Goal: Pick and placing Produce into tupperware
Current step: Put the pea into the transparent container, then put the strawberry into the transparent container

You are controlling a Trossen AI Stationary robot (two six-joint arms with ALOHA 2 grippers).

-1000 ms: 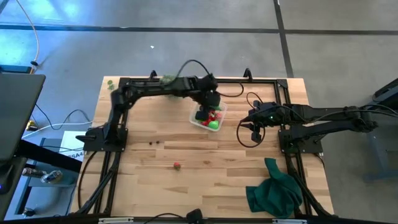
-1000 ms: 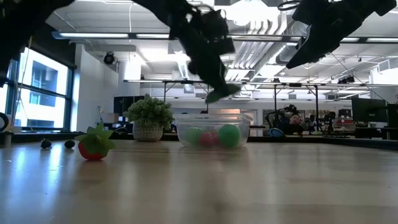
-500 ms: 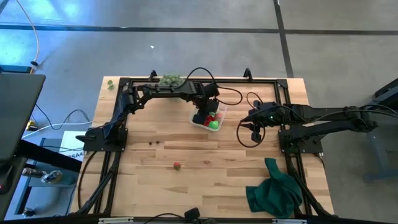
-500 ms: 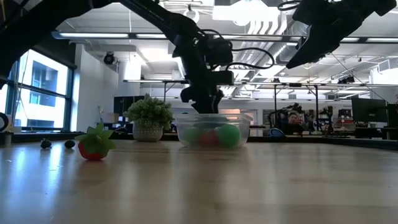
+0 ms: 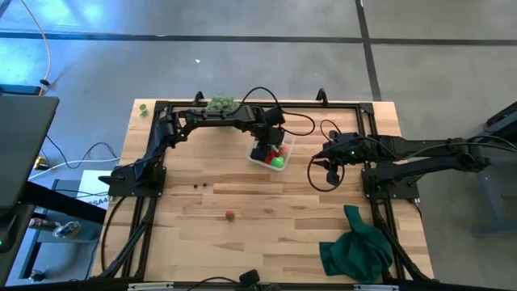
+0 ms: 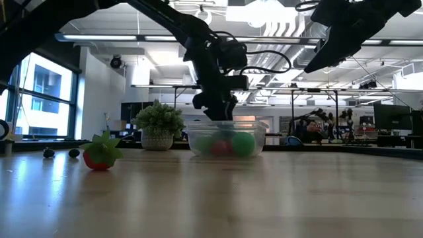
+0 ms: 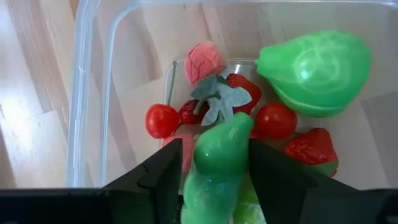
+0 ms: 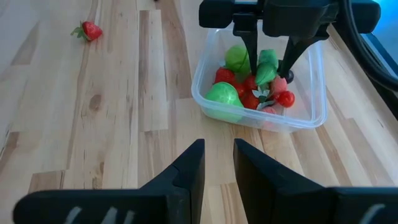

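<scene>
The clear tupperware [image 5: 253, 156] [image 6: 261, 142] [image 8: 205, 93] stands at the table's far middle. It holds several pieces: red berries, strawberries and a bright green round piece [image 7: 317, 62]. My left gripper [image 5: 265, 147] [image 6: 218, 111] [image 7: 214, 146] reaches down into it, opened around the green oblong piece [image 7: 217, 152] [image 8: 266, 71]. My right gripper [image 5: 329, 168] [image 8: 216, 146] hovers right of the tupperware with its fingers slightly apart, touching nothing. A strawberry [image 5: 229, 215] [image 6: 99, 153] [image 8: 91, 30] and two dark berries [image 5: 200, 186] lie on the bare wood. My left gripper has the green oblong piece loose between its two fingers [image 7: 168, 174], which come from above and point down. The piece's thicker part [image 7: 211, 186] sits between them, and its narrower end [image 7: 233, 127] sticks out past the fingertips. That end is low inside the tupperware, just over the red pieces.
The green potted plant sits at the table's far edge, behind the left arm. A dark green cloth [image 5: 355, 246] lies at the near right corner. A small green piece [image 5: 143, 107] lies near the far left corner. Bare wood spreads across the table's near middle.
My left gripper, carrying the green oblong piece, has come down from above the tupperware until its fingers are inside the walls. It has kept still for the last half second. The right arm has not moved.
</scene>
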